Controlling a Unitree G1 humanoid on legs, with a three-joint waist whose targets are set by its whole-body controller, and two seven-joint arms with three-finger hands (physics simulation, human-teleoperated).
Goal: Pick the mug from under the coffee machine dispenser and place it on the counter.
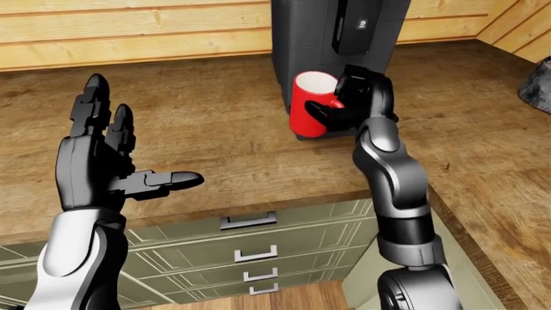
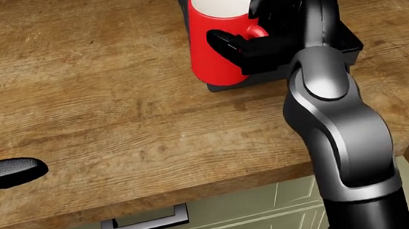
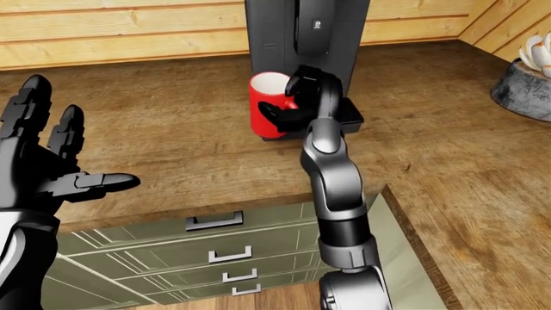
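— Over by the counter's near edge (image 1: 284, 205), how much room is there?

— Plenty. Bare wood runs from nine o'clock round to the middle of the left-eye view, with the drawers (image 1: 250, 248) just under the lip. At one o'clock the coffee machine (image 3: 284, 39) stands against the plank wall, and at three o'clock the counter turns a corner, where a grey stump-like pot (image 3: 524, 87) sits.

— And the mug (image 2: 216, 35)?

— Red, white inside, upright at the machine's base, at twelve o'clock in the head view, in front and to the left of the dispenser.

— The right hand (image 2: 261, 34)?

— Pressed to the mug's right side at the handle. One finger (image 2: 228, 43) lies across the red wall and others curl over the rim, so the fingers are closed round it.

— The left hand (image 1: 99, 158)?

— Raised at eight o'clock, fingers spread and upright, thumb pointing sideways, holding nothing, well apart from the mug.
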